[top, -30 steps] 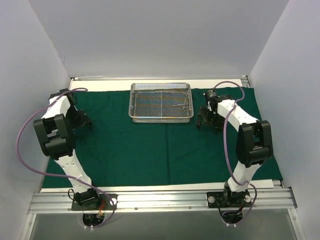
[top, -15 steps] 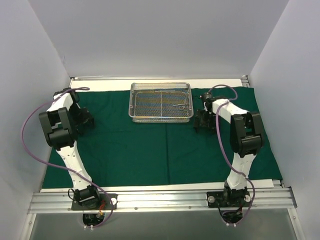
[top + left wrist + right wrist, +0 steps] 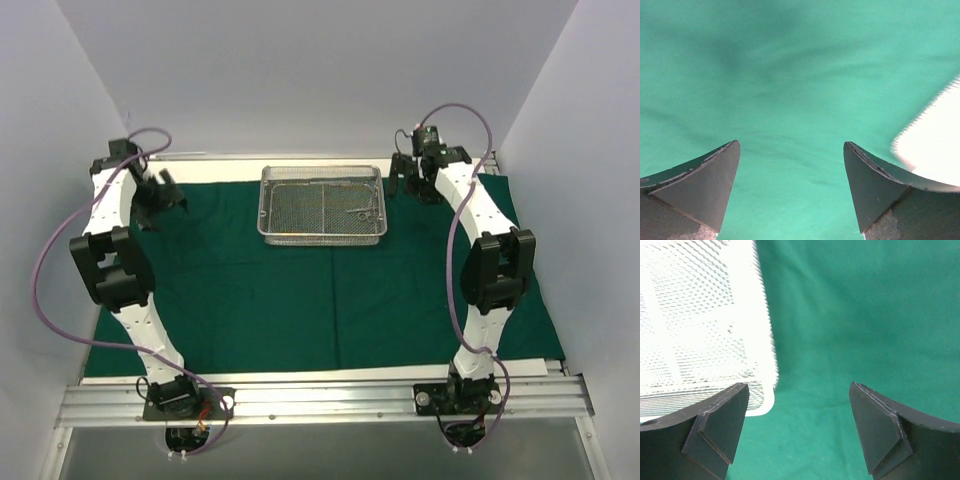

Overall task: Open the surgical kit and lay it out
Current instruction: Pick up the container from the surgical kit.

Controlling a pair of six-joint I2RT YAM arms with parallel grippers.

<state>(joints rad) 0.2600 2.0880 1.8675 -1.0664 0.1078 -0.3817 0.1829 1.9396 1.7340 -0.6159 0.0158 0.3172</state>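
Note:
The dark green drape (image 3: 300, 290) lies spread flat over the table. On its far middle stands the silver wire-mesh tray (image 3: 322, 205), with thin steel instruments (image 3: 357, 212) lying inside toward its right end. My left gripper (image 3: 162, 198) hangs open above the drape's far left part; in the left wrist view the left gripper (image 3: 791, 143) has only green cloth (image 3: 790, 75) between its fingers. My right gripper (image 3: 411, 186) is open just right of the tray's far right corner. In the right wrist view the right gripper (image 3: 799, 384) holds nothing, and the tray (image 3: 700, 325) shows bright at upper left.
White walls close in the table on the left, right and back. A strip of bare white table (image 3: 220, 168) runs behind the drape. A blurred white patch (image 3: 935, 140) shows at the right edge of the left wrist view.
Both arms have lifted off the drape and swung toward the far edge, the left one out to the left, the right one up beside the tray's far corner. Both grippers stayed open.

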